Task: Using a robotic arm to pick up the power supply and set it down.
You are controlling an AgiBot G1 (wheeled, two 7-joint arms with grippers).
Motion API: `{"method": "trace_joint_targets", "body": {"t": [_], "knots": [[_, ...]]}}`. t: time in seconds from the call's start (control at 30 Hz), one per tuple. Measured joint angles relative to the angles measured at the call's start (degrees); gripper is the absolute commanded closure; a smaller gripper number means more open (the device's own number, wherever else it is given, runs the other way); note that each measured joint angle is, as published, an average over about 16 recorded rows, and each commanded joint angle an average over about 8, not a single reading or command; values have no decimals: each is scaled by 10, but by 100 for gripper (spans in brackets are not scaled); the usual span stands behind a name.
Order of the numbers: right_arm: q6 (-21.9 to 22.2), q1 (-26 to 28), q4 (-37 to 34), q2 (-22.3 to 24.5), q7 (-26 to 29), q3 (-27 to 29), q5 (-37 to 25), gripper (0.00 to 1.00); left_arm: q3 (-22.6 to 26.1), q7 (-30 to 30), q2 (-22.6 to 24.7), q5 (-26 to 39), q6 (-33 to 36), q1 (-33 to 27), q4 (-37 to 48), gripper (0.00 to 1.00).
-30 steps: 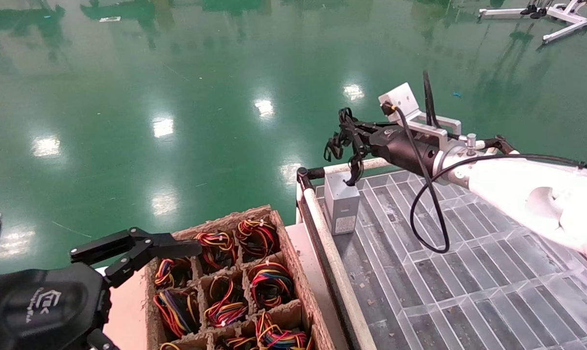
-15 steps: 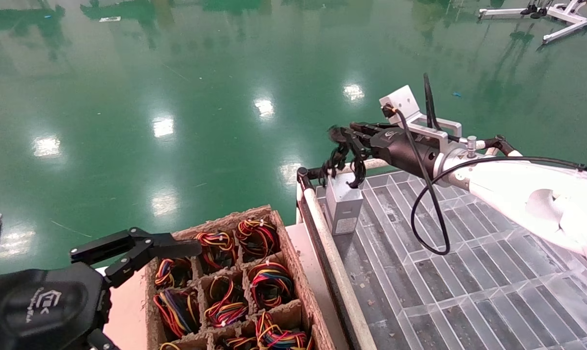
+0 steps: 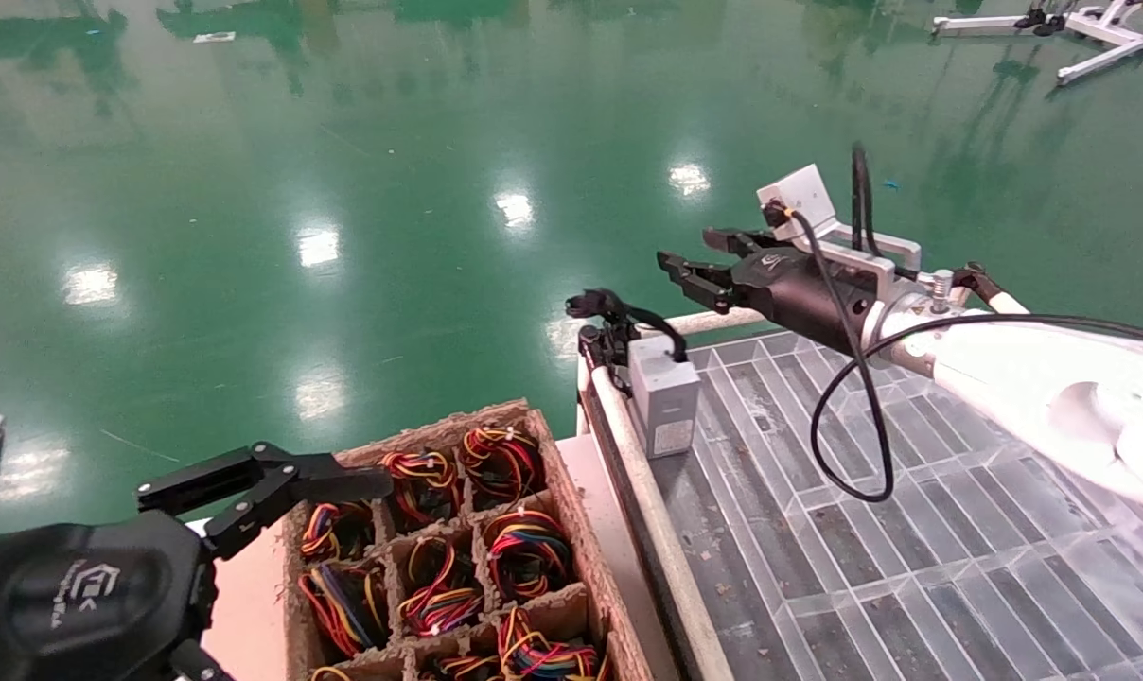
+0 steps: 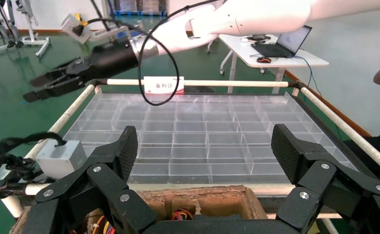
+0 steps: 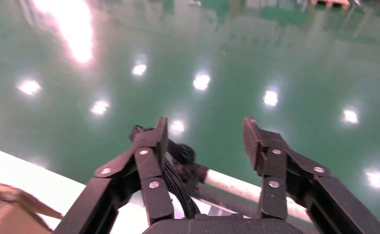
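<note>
The power supply [image 3: 664, 397], a small silver-grey box with a printed label, stands upright in the far left corner of the clear grid tray [image 3: 912, 530]. Its black cable bundle [image 3: 617, 320] hangs over the cart's corner rail. The robotic arm [image 3: 1007, 369] reaches in from the right. My right gripper [image 3: 693, 267] hovers open above the box and to its right, with nothing between its fingers. In the right wrist view the right gripper [image 5: 205, 141] frames the cable bundle [image 5: 184, 155] below it. The left wrist view shows the power supply [image 4: 61, 158]. My left gripper [image 3: 288, 478] is parked open at lower left.
A cardboard divider box [image 3: 571, 530] holding coils of multicoloured wires [image 3: 524, 553] sits left of the cart. A white rail [image 3: 647, 530] edges the tray. Glossy green floor [image 3: 344, 189] lies beyond. A desk with a laptop [image 4: 280, 46] stands behind the cart.
My right gripper has let go of the cable bundle, opened, and drawn back up and to the right. The cable now droops over the rail. The box stays in the tray corner.
</note>
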Motion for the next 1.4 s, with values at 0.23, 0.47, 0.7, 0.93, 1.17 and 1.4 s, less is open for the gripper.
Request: {"method": "trace_joint_targets", "body": {"t": [0.23, 0.47, 0.7, 0.93, 1.17, 1.4], "knots": [[-42, -43, 83, 41, 32, 13, 24, 0, 0, 0, 0, 0, 0, 0, 0, 0], [-86, -89, 170, 84, 65, 27, 50, 0, 0, 0, 0, 0, 0, 0, 0, 0], [-130, -134, 256, 127, 97, 40, 75, 0, 0, 0, 0, 0, 0, 0, 0, 0], [-174, -179, 342, 170, 130, 54, 101, 0, 0, 0, 0, 0, 0, 0, 0, 0], [-218, -224, 429, 214, 163, 68, 126, 0, 0, 0, 0, 0, 0, 0, 0, 0], [-262, -269, 515, 256, 196, 81, 152, 0, 0, 0, 0, 0, 0, 0, 0, 0]]}}
